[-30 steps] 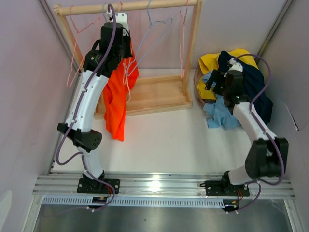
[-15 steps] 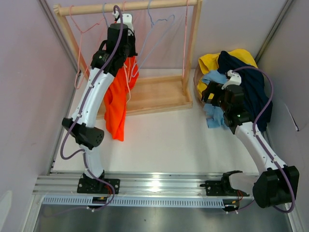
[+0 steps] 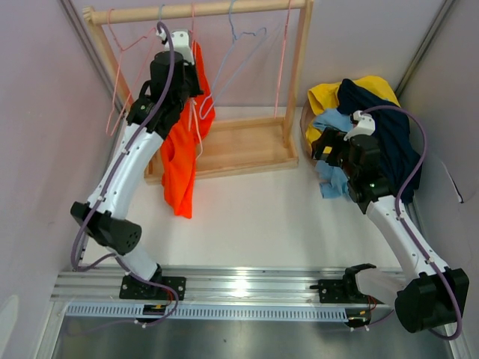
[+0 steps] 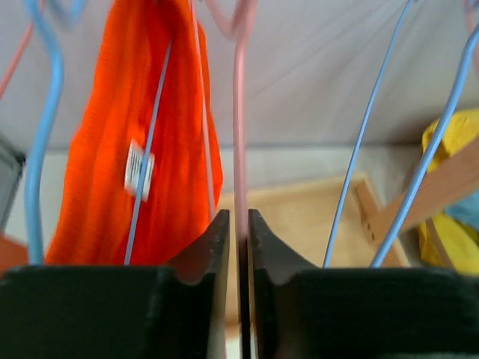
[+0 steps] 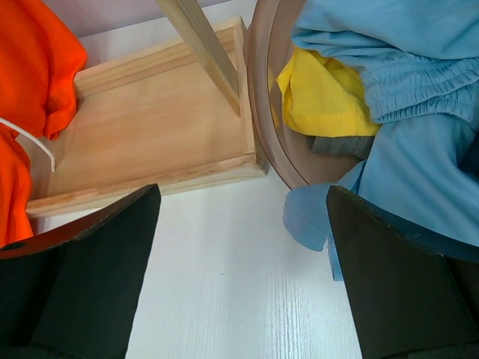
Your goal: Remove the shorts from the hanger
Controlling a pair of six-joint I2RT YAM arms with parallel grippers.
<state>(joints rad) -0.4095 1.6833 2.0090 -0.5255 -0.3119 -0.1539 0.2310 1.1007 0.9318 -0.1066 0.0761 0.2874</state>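
Observation:
The orange shorts point(image 3: 179, 161) hang from a pink hanger point(image 4: 240, 112) on the wooden rack, their lower half draped down to the rack's base. In the left wrist view the shorts point(image 4: 150, 149) fill the upper left, a white label on them. My left gripper point(image 4: 239, 218) is up by the top rail point(image 3: 224, 9), shut on the pink hanger's wire, just right of the shorts. My right gripper point(image 5: 243, 196) stands wide open over bare white table, holding nothing, between the rack's base and the clothes basket. The hanger's hook shows on the rail above my left gripper in the top view.
Several empty blue and pink wire hangers point(image 3: 241, 52) hang on the rail. The rack's wooden base point(image 5: 150, 120) and right post point(image 3: 296, 75) stand left of a round basket point(image 5: 263, 120) heaped with yellow, light blue and navy clothes point(image 3: 367, 120). Walls close in on both sides.
My left gripper has barely moved. The right arm drew back from the clothes heap toward the table.

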